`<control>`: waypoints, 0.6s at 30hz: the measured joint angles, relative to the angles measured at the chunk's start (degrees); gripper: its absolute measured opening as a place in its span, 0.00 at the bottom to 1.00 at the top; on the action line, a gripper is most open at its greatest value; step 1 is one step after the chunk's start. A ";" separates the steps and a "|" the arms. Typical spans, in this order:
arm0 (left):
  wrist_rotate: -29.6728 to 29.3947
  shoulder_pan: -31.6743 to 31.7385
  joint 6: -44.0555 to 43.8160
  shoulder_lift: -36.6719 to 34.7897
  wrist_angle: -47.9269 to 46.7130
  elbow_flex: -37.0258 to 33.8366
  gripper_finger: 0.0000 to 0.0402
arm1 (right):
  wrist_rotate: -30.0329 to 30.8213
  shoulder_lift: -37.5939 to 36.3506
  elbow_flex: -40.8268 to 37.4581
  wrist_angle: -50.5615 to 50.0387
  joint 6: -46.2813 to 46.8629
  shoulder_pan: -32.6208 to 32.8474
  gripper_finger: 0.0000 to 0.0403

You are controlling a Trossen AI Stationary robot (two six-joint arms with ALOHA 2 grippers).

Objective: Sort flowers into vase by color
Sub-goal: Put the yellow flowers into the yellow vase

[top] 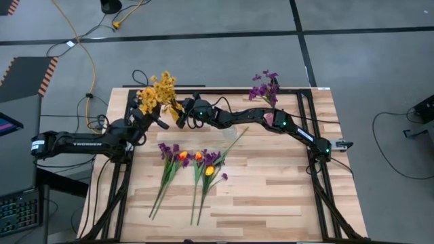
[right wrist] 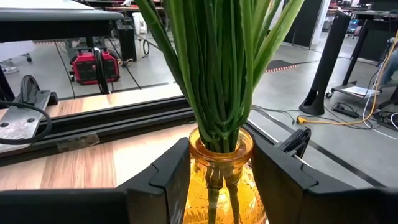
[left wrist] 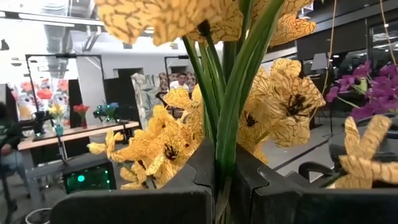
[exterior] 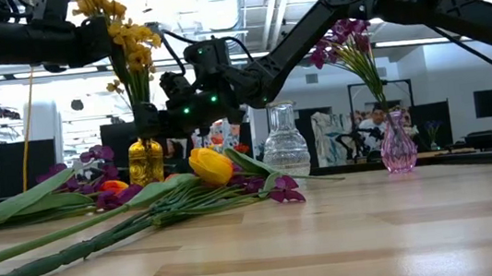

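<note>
The yellow flowers (top: 157,93) stand bunched in the amber vase (exterior: 146,161) at about eleven o'clock on the wooden table (top: 271,196). The left gripper (left wrist: 225,180) is closed tight on their green stems up among the blooms, its fingers (left wrist: 193,168) pressed to either side of one stem. The right gripper (right wrist: 221,171) reaches across from the three o'clock side and straddles the amber vase's neck, its jaws standing fairly wide with a finger on each side of the glass; whether the pads actually touch it cannot be told.

The purple flowers (top: 266,87) sit in a pink vase (exterior: 399,148) at about one o'clock, well apart from the yellow bunch. Between the two vases, in the low view, stands a clear glass vase (exterior: 286,155) with nothing in it.

Toward six o'clock from the vases, loose flowers (top: 190,173) lie flat on the wood: orange-yellow tulip buds (exterior: 211,166) mixed with small purple blooms (exterior: 280,190), their long green stems trailing toward the near edge. One further green stem (top: 237,139) lies slanted just by the right arm.
</note>
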 joint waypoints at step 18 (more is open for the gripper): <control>-3.37 0.00 -9.99 0.02 -1.90 -0.08 0.00 | -0.04 0.00 0.00 0.02 -0.04 0.02 0.46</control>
